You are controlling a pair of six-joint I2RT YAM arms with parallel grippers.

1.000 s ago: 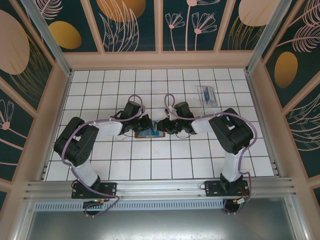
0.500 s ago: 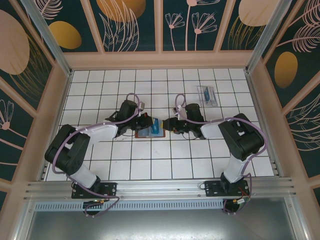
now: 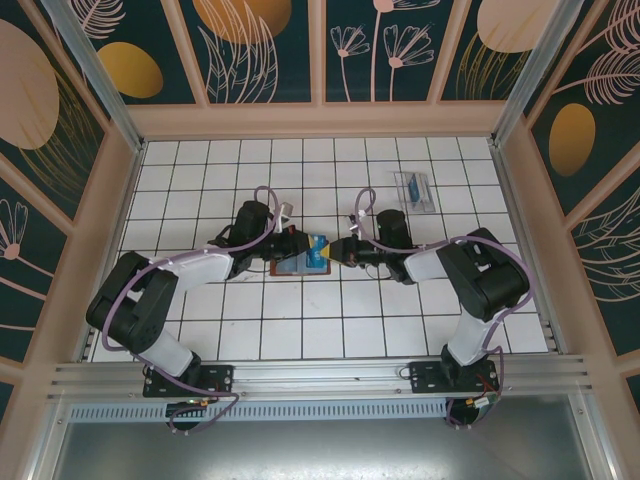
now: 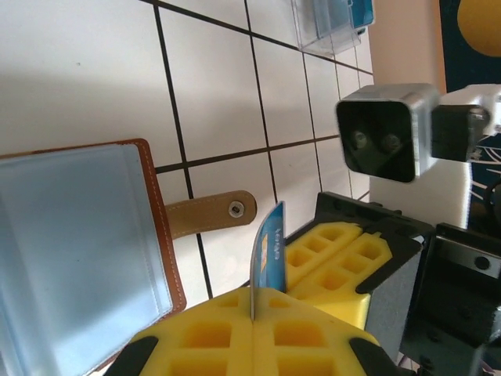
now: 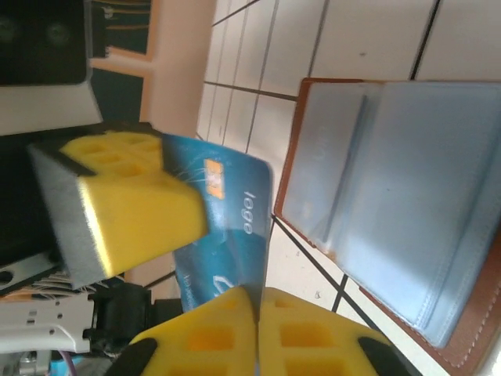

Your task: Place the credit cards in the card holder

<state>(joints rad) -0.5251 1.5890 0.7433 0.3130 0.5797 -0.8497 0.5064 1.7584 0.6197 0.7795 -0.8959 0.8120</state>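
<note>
The blue credit card [image 3: 318, 247] is held upright in the air above the open card holder [image 3: 292, 265] lying on the counter [image 3: 200, 330]. The left gripper [image 4: 252, 329] and right gripper [image 5: 257, 313] both have their jaws clamped on it. One should probably let go before the other angles it toward a pocket. The card is glossy blue with pale lettering and an orange mark.

brown card holder [image 4: 78, 251] lying open, blue card [image 5: 235, 227] held above it

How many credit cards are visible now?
2: one blue card pinched by left tool and right tool above the open card holder; a second card in the clear tray, far right. More may be stacked beneath.
</note>
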